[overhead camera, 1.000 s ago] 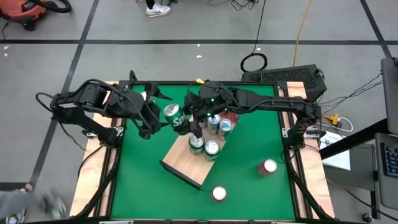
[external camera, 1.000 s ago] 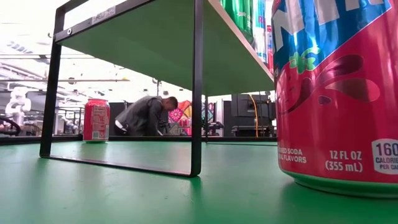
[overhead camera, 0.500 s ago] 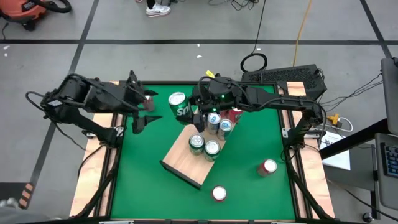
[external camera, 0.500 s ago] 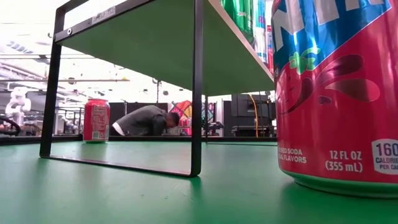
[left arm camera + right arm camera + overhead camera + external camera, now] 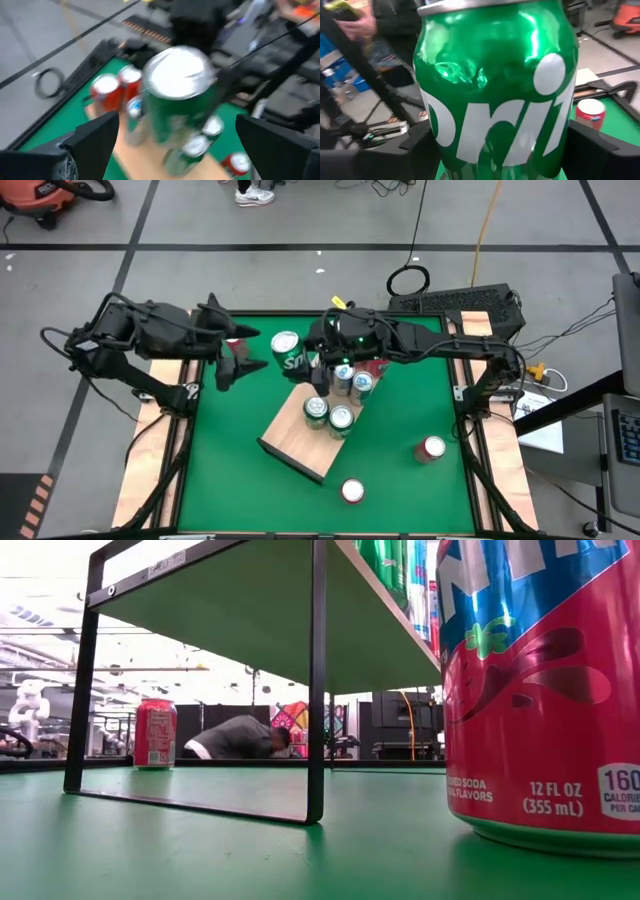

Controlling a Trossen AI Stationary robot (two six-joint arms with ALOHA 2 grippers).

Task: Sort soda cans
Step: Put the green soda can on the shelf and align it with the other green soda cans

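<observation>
A green felt-covered surface (image 5: 230, 470) is seen from above, with two dark robot arms reaching in from either side.

On the left, the left hand (image 5: 236, 361) is held above the surface with its two fingers spread apart and nothing between them. It is pointed toward the middle, and a clear gap is left between it and the can to its right.

Just right of that gap, a green cylindrical metal soda can with a silver top and white lettering (image 5: 287, 350) is held above the surface, near the far end of a light wooden board (image 5: 295, 445). It is grasped by the right hand (image 5: 314, 362), whose dark fingers are closed on its sides; in the right wrist view the can (image 5: 495, 90) fills the picture between them. Its long axis is upright, silver top upward. From the left wrist camera the same can (image 5: 180, 95) is seen straight ahead.

The right hand is therefore judged the one in charge of the can; the left is near but apart.

Further right, several silver-topped cans (image 5: 340, 395), green and bluish, are standing on the board, red cans (image 5: 375, 367) just beyond them, and two more red cans (image 5: 430, 448) stand alone on the felt.
</observation>
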